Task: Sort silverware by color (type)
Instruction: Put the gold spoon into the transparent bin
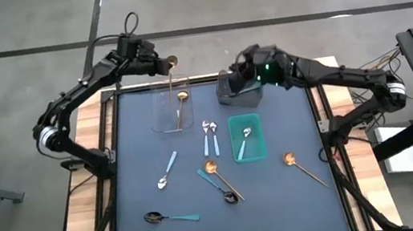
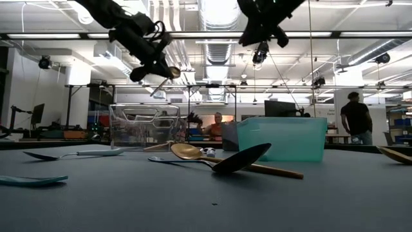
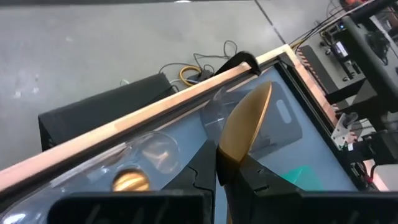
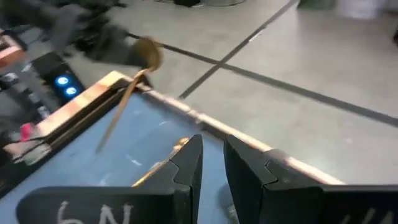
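Observation:
My left gripper (image 1: 160,62) is above the far end of the clear bin (image 1: 174,118), shut on a gold spoon (image 3: 245,121); the low view shows that spoon (image 2: 168,75) high in the air. One gold spoon (image 1: 182,103) lies inside the clear bin. My right gripper (image 4: 212,152) hovers over the grey bin (image 1: 237,99), its fingers a narrow gap apart and holding nothing. A light-blue-handled spoon (image 1: 244,139) lies in the teal bin (image 1: 259,147). Several more spoons lie flat on the mat: light-blue ones (image 1: 209,135) (image 1: 167,170), gold ones (image 1: 224,179) (image 1: 301,165) and dark teal-handled ones (image 1: 218,187) (image 1: 170,216). My left gripper pinches the gold spoon between its two fingers (image 3: 202,171) at the narrow base of the bowl (image 3: 225,163). The bowl sticks out past the fingertips, and the handle (image 4: 115,121) slants down below the fingers. The spoon is lifted clear, above the clear bin.
The three bins stand in the far half of the dark mat (image 1: 137,141), with the grey one against the far edge. A wooden rim (image 3: 143,115) frames the table. People stand in the room beyond (image 2: 356,116). One gold and one dark spoon lie side by side mid-table.

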Controlling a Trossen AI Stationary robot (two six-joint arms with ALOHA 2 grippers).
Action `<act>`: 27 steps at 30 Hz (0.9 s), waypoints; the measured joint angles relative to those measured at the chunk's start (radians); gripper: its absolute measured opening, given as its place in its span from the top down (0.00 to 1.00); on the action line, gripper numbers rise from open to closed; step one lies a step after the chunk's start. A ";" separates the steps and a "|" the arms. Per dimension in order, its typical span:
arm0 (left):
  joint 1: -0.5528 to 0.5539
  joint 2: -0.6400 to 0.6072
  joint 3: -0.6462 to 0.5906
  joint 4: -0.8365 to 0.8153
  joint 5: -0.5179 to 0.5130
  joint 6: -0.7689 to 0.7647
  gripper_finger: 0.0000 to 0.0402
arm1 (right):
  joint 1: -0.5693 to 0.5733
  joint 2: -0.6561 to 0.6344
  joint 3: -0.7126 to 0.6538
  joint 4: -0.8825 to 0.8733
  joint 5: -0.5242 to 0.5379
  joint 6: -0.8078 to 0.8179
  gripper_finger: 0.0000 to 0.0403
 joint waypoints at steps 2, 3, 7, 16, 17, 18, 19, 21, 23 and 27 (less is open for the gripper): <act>0.000 0.010 0.000 0.000 -0.004 -0.012 1.00 | -0.049 0.000 0.001 -0.001 -0.028 -0.030 0.85; 0.000 0.016 0.000 0.002 -0.016 -0.014 1.00 | -0.073 0.000 0.003 0.001 -0.052 -0.052 0.85; 0.000 0.034 0.000 0.005 -0.042 -0.043 1.00 | -0.146 0.013 0.019 0.041 -0.133 -0.107 0.85; 0.000 0.050 0.000 -0.041 -0.109 -0.053 1.00 | -0.200 0.136 0.130 0.050 -0.187 -0.255 0.85; 0.000 0.049 -0.001 -0.047 -0.114 -0.049 1.00 | -0.200 0.153 0.146 0.046 -0.190 -0.264 0.85; 0.000 0.048 -0.001 -0.048 -0.115 -0.049 1.00 | -0.201 0.173 0.163 0.038 -0.190 -0.280 0.85; 0.000 0.047 -0.001 -0.047 -0.114 -0.051 1.00 | -0.201 0.191 0.180 0.032 -0.191 -0.293 0.85; -0.006 0.044 -0.001 -0.058 -0.115 -0.055 1.00 | -0.201 0.227 0.220 0.008 -0.191 -0.317 0.85; -0.016 0.043 -0.006 -0.089 -0.114 -0.055 1.00 | -0.201 0.259 0.261 -0.025 -0.191 -0.342 0.85; -0.032 0.039 -0.050 -0.094 -0.112 -0.070 1.00 | -0.208 0.315 0.340 -0.094 -0.191 -0.386 0.85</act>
